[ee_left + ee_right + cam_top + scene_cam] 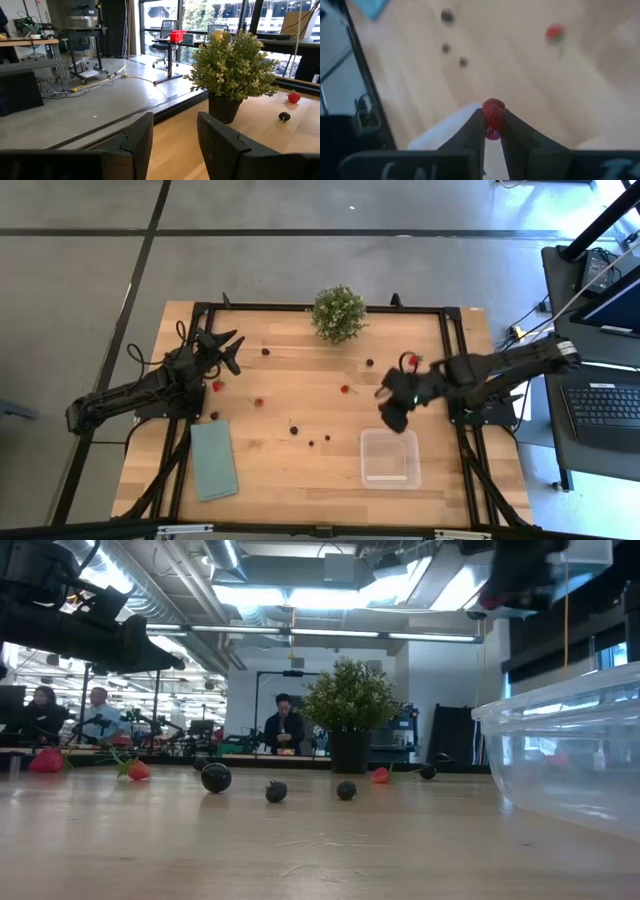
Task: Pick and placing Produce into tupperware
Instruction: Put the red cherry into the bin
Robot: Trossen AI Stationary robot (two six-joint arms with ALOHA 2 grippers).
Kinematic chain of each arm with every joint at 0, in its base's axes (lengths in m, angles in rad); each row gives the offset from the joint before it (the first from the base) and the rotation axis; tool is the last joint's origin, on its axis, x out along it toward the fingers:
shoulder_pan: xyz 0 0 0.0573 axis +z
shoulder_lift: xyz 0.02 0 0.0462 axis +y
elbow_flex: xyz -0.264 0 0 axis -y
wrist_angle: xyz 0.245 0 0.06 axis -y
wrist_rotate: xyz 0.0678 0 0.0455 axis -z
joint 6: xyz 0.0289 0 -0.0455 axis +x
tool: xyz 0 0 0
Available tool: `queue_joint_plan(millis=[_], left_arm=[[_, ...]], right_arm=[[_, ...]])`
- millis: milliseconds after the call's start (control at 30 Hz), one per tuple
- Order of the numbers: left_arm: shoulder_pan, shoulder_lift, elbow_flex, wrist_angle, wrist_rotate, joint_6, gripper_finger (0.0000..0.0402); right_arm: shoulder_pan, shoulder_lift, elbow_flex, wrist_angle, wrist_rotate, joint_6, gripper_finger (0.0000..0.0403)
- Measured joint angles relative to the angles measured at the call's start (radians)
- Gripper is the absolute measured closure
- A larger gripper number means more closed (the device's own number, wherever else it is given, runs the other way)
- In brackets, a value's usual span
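The right end effector (492, 131) pinches 1 red berry (493, 118) between its fingertips, carrying it above the desk (300, 470) near the far edge of the tupperware (390, 458). From overhead, this end effector (392, 416) hangs just short of the clear container, which sits at the near right of the desk and looks empty as far as can be made out.

The step in hand appears to be the carry: the berry is lifted, not yet delivered. The next move likely calls for a short travel toward the container's middle, a lowering inside its rim, then a spreading of the fingers so the berry drops in rather than bouncing off the wall.

The left end effector (228, 350) waits at the far left of the desk, its fingers (135, 137) partly spread with nothing between them, facing the potted plant (337, 312).

The rest of the produce lies scattered on the wood: a red piece (259, 402) and another (217, 386) toward the left, dark ones (294, 429) near the centre, more close to the plant. A teal cloth (213, 460) lies flat at the near left, well apart from the container. People sit in the room beyond the desk.
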Motion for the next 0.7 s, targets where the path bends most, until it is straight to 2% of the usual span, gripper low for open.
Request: queue_joint_plan(millis=[100,233,700], left_arm=[[0.000,0.000,0.000,0.000,0.000,0.000,0.0257],[0.000,0.000,0.000,0.000,-0.001,0.000,0.0257],[0.000,0.000,0.000,0.000,-0.001,0.000,0.0257]], right_arm=[[0.092,0.070,0.000,-0.006,-0.017,0.081,0.0353],[0.158,0.182,0.000,-0.013,-0.021,0.118,0.0353],[0.226,0.487,-0.002,0.050,-0.062,0.097,0.0350]])
